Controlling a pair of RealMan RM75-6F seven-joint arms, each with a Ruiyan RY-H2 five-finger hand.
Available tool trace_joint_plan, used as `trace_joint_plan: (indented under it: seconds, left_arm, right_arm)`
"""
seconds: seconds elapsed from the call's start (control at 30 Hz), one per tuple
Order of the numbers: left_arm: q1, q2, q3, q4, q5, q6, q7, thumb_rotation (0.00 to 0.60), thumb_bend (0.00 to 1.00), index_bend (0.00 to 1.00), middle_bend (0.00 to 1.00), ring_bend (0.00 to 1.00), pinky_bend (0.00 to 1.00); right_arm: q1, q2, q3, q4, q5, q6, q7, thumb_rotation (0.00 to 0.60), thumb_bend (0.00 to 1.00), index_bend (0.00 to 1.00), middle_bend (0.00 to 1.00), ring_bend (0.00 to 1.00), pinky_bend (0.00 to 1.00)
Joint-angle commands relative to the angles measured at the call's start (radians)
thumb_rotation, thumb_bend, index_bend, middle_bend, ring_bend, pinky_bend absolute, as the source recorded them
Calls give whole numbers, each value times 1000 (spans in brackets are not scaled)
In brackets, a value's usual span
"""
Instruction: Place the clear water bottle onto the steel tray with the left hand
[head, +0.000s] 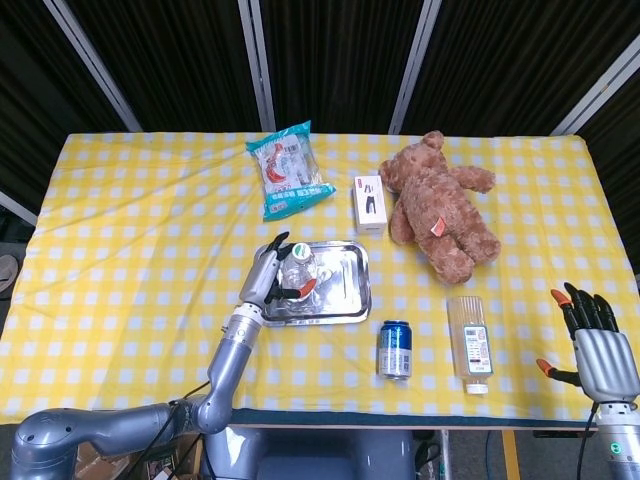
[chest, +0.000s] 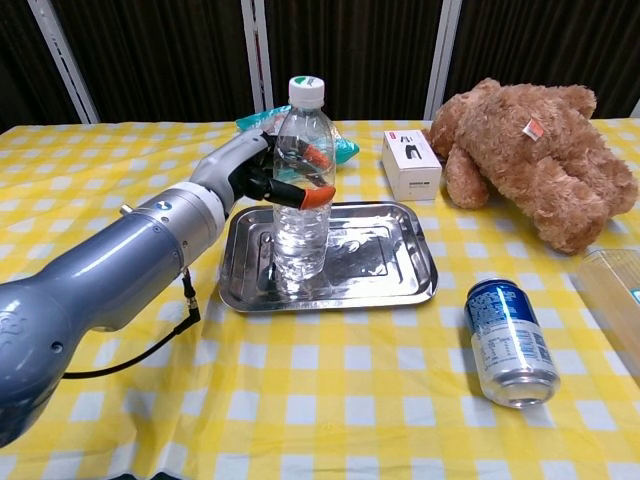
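Bottle (chest: 300, 190) is gripped upright by left hand (chest: 262, 165), base on tray (chest: 385, 285), for steady release; right hand (head: 600, 340) spread idle.

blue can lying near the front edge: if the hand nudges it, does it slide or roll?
Likely rolls: the blue can lies on its side on the checked cloth, round wall down. It is probably stiff, being metal, and smooth enough to slip in the fingers. Whether it is full, hence its weight, cannot be told.
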Motion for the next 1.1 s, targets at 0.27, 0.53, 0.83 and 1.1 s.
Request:
trace_joint_plan:
  seconds: [0.27, 0.53, 0.83, 1.1]
  left_arm:
    - [38, 98, 40, -64, 72, -52, -64, 600, 179, 127, 48, 0, 0]
    - [82, 188, 65, -133, 114, -61, -113, 600, 146, 56, 19, 0, 0]
    - [217, 466, 155, -384, 179, -14, -101, 600, 168, 81, 29, 0, 0]
    - [480, 755, 342, -512, 352, 357, 136, 600, 266, 145, 55, 0, 0]
  right_arm:
    - [0, 0, 0, -2, 0, -1, 4, 600, 50, 96, 0, 0, 0]
    - [0, -1, -2, -12, 0, -1, -12, 600, 50, 97, 0, 0, 0]
    - [-1, -2, 0, -16, 6, 1, -15, 600, 50, 96, 0, 0, 0]
    - [-4, 3, -11, -30, -31, 18, -17, 600, 49, 96, 0, 0, 0]
